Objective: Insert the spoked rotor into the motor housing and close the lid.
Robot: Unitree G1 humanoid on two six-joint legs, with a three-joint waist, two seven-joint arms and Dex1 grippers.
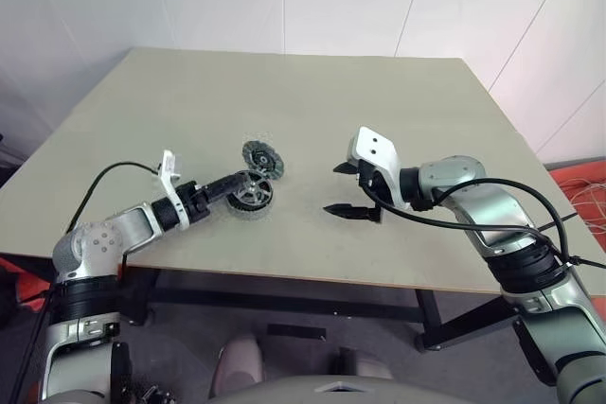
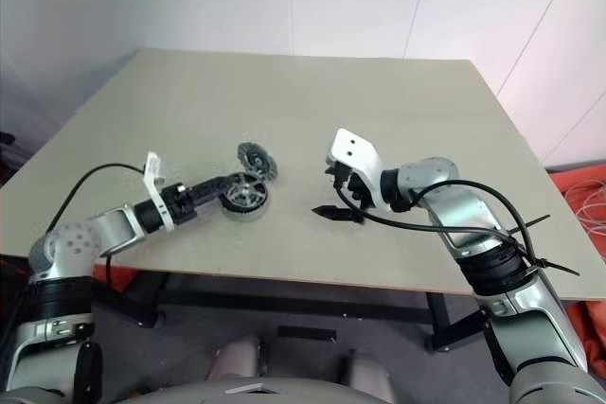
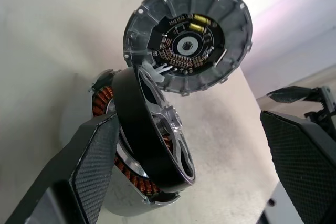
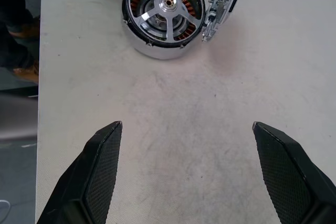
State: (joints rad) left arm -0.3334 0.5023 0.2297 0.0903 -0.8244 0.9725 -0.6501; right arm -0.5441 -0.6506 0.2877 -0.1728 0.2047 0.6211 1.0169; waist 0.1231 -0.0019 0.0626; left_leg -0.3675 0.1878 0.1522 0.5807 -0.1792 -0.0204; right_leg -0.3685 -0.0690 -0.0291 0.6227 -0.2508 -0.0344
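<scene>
Copper windings show under the spoked rotor [image 4: 167, 8], resting on the housing [image 1: 252, 193] on the desk [image 1: 284, 101]; lid [image 1: 262, 157] leans just beyond. Left gripper [image 1: 237, 188], jaws wide, is nearest; right gripper [image 1: 347, 188] likewise wide.

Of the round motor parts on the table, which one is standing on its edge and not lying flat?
The lid: it is propped on its edge against the motor housing, which rests flat on the table with the spoked rotor resting on it.
</scene>
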